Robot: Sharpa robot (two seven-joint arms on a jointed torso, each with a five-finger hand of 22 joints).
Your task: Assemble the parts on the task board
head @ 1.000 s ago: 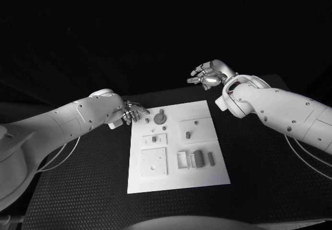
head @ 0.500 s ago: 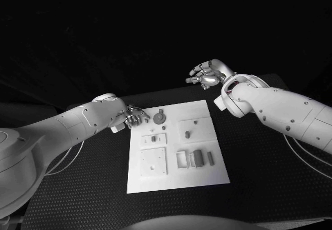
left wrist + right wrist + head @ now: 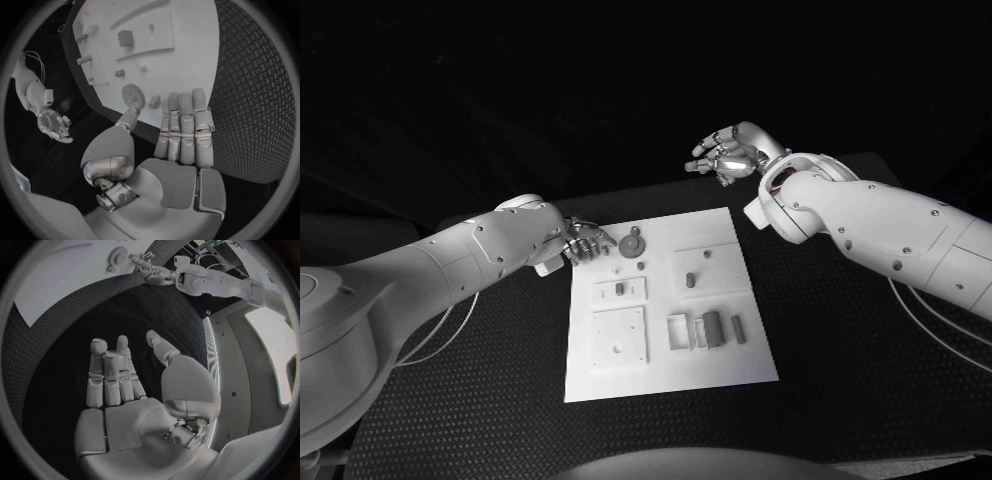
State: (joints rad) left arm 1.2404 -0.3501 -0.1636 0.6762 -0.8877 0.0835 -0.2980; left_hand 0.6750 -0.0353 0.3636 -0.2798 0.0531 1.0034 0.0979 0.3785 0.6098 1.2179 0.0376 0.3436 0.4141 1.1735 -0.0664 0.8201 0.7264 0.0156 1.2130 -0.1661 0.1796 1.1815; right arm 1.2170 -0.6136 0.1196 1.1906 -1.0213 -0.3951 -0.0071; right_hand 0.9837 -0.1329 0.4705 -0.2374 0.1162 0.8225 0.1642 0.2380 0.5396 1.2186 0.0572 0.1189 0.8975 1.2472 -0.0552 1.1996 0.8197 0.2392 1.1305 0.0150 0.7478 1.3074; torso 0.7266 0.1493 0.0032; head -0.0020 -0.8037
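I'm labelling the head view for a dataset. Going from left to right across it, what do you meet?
left arm → left robot hand → task board → right robot hand → right arm

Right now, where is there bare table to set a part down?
Bare black table lies right of the white task board, and more left of it under the left arm. It is crowded at the board's far-left corner, around the left hand.
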